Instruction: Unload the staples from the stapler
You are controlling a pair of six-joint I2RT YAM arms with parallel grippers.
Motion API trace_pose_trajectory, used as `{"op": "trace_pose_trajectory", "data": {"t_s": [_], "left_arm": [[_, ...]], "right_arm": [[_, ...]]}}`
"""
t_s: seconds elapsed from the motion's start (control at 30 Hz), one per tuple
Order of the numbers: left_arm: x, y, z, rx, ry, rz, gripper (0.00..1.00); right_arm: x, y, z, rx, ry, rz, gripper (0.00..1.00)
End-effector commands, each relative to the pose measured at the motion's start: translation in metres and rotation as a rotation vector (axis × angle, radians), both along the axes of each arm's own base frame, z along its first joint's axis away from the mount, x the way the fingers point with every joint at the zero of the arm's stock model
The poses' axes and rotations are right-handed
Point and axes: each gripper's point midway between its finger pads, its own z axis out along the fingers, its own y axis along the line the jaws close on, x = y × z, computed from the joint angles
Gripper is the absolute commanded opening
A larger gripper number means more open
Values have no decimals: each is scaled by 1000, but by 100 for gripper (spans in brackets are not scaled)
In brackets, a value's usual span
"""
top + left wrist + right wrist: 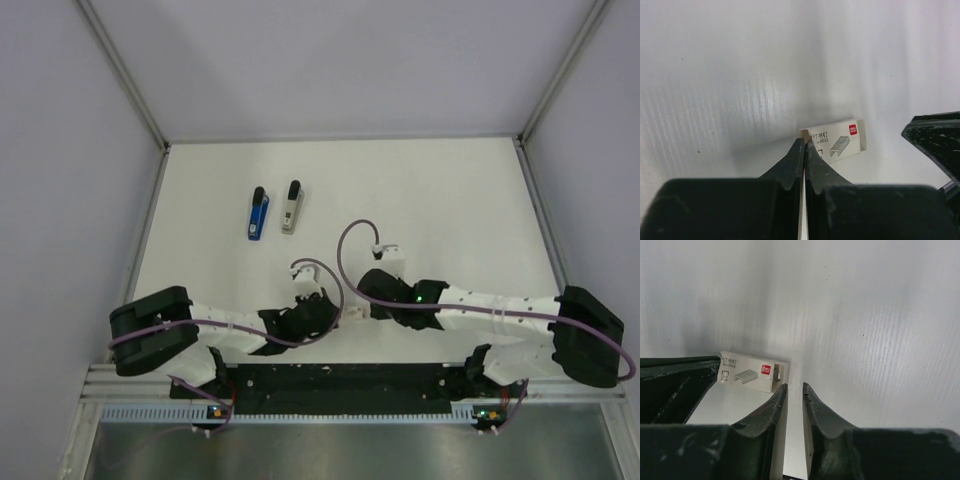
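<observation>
While both arms sit folded low over the near edge of the white table (450, 200), your left pincer (804, 146) has its fingers pressed together with only a hairline between them, gripping nothing. Your right pincer (794, 389) faces it, all but closed, with a thin slit between the fingers and nothing in it.

A small white staple box (837, 141) lies flat on the table between the two tips. It is just ahead and to the right of the left pincer, and just ahead and to the left of the right one. From the wrist views I cannot tell whether either tip touches it. This looks like work on the box, the right tip moving in toward it.

The staplers are well beyond both pincers, toward the far side of the table. A blue stapler (258, 213) and a grey stapler (292, 207) lie side by side, close but apart, both seemingly closed, black heads pointing away from you. They are nearer the left pincer's line of reach. I cannot tell which one holds the staples.

Work with the staple box looks under way. The likely next move is to bring the right pincer in to the staple box.
</observation>
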Motion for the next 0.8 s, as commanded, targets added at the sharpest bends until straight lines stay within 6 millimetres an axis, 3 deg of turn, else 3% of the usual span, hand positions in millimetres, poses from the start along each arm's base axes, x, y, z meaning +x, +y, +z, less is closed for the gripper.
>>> {"op": "trace_pose_trajectory", "data": {"t_s": [0.0,0.2,0.53,0.77], "left_arm": [[5,-3,13,-21,-38,12,1],[5,-8,10,-20,-28,4,1],[3,-14,4,-23,-11,-9,0],[1,-20,3,-23,0,-29,0]], "right_arm": [[1,-21,4,-19,-42,-28,18],[-5,-15,-12,-9,7,-12,16],[-6,6,-30,27,52,22,1],[-6,17,-35,50,67,42,0]]}}
